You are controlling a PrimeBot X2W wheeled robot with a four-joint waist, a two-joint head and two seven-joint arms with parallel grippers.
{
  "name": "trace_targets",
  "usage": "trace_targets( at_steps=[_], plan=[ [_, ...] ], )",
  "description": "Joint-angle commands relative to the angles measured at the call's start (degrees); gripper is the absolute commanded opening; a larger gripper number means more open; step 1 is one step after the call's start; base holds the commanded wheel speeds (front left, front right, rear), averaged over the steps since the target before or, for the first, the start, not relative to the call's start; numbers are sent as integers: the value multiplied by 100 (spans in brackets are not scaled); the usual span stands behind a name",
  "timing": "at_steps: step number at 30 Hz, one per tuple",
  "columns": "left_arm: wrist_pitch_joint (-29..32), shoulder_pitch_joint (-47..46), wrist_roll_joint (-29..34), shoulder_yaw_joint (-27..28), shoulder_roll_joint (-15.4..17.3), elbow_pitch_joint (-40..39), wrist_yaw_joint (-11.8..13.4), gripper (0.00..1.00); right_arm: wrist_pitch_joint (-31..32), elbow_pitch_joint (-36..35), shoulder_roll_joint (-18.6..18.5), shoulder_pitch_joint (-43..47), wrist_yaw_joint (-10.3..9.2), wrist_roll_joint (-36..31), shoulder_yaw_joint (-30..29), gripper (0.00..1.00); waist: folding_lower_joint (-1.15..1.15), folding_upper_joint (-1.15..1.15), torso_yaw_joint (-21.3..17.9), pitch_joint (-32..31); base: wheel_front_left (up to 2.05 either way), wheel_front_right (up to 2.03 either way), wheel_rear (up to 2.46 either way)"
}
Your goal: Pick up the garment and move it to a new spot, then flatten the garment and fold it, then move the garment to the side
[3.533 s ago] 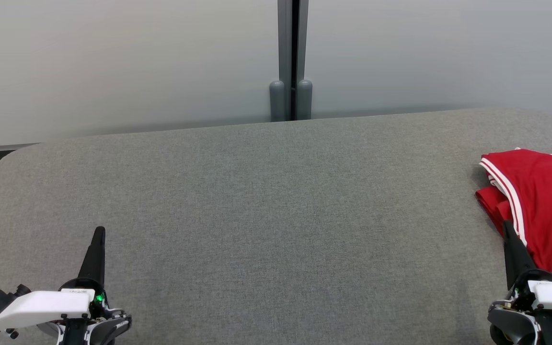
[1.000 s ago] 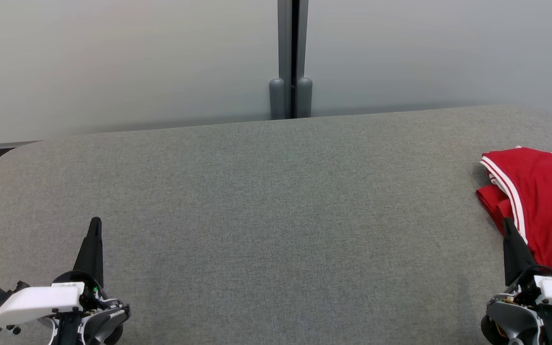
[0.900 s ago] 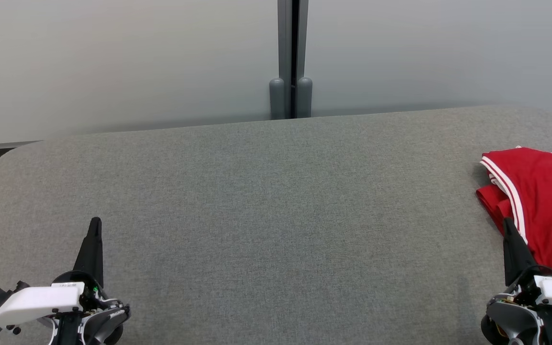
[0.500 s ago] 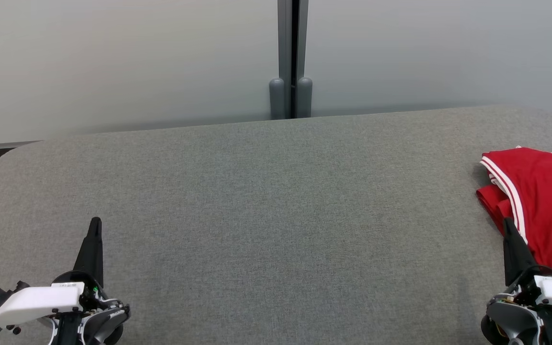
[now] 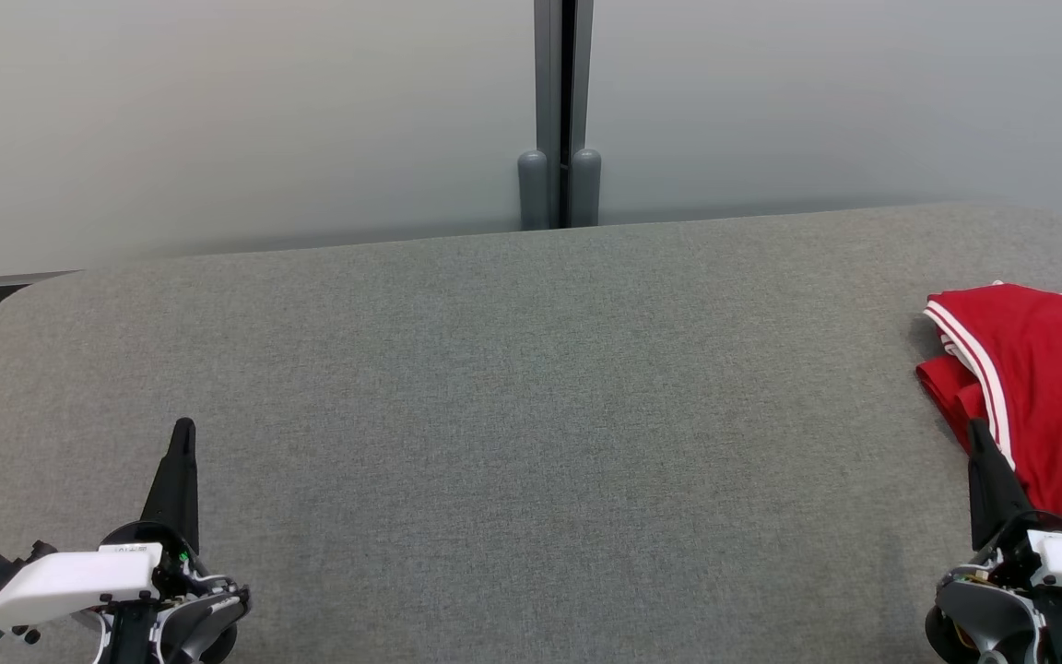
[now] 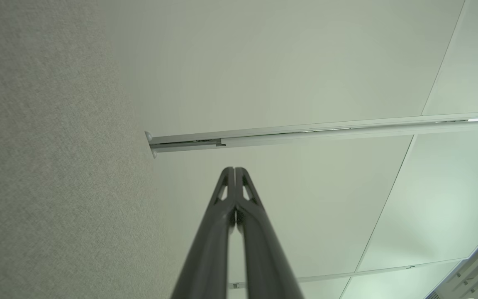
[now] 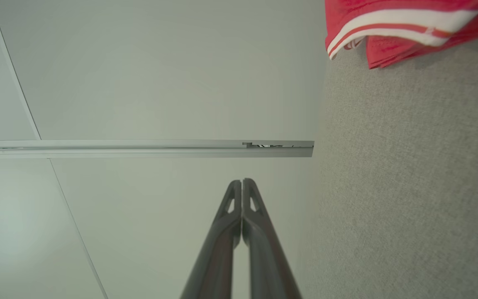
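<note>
- The left gripper (image 5: pixel 183 430), two long dark fingers on a white-shelled wrist, sits at the lower left of the head view. It points toward the far edge, and in its wrist view the jaws are pressed together with nothing between them.
- A broad grey woven-fabric padded surface (image 5: pixel 531 415) with rounded corners spans the head view.
- A dark grey vertical post (image 5: pixel 560 111) splits the pale wall panels behind the surface, near the middle.
- The right gripper (image 5: pixel 975 428) sits at the lower right, its jaws likewise closed tip to tip and empty.
- The red garment with white striped trim (image 5: pixel 1043 387) lies folded on the surface at the far right, cut off by the picture's edge. It is just beside the right gripper's tips, and the right wrist view shows it apart from them.
</note>
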Motion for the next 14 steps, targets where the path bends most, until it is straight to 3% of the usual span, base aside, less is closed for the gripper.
trace_targets(
  at_steps=[1,14],
  plan=[
    [12,-82,26,22,12,9,-25,0,21,7,0,-61,2,-13,-9,0,0,0,0,0,0,0,0],
    [16,-83,34,27,6,10,-25,0,22,7,1,-60,2,-15,-10,0,0,0,0,0,0,0,0]
  ],
)
